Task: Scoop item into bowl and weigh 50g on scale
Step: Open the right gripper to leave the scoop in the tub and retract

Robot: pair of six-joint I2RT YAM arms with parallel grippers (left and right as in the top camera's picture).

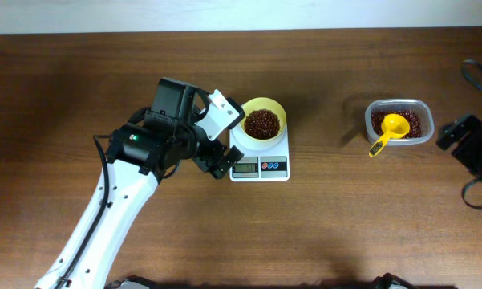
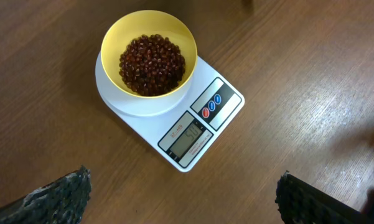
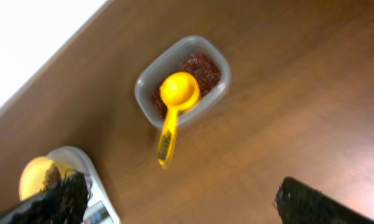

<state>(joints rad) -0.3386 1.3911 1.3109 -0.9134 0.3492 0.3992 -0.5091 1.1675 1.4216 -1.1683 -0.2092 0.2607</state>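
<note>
Left gripper (image 2: 183,191): positioned at the near-left side of the scale (image 2: 169,122). The fingers (image 2: 56,199) are spread wide. Nothing is between them.

Scale: it stands on the table (image 1: 345,225) at centre. The bowl (image 2: 112,34) sits on its platform, and the beans (image 2: 152,65) fill the lower part of the bowl. The display (image 2: 187,138) is lit and appears to read about 50. The digits are too small to confirm.

Tub (image 3: 144,90): located well to the right of the scale and holding more beans. The scoop (image 3: 178,93) rests in it, with its handle over the near rim.

Right gripper (image 3: 182,186): located to the right of the tub. The fingers are parted and hold nothing.

Status: scooping appears complete and the bowl is on the scale. Judged remaining: verify the reading and adjust only if it is off target.
</note>
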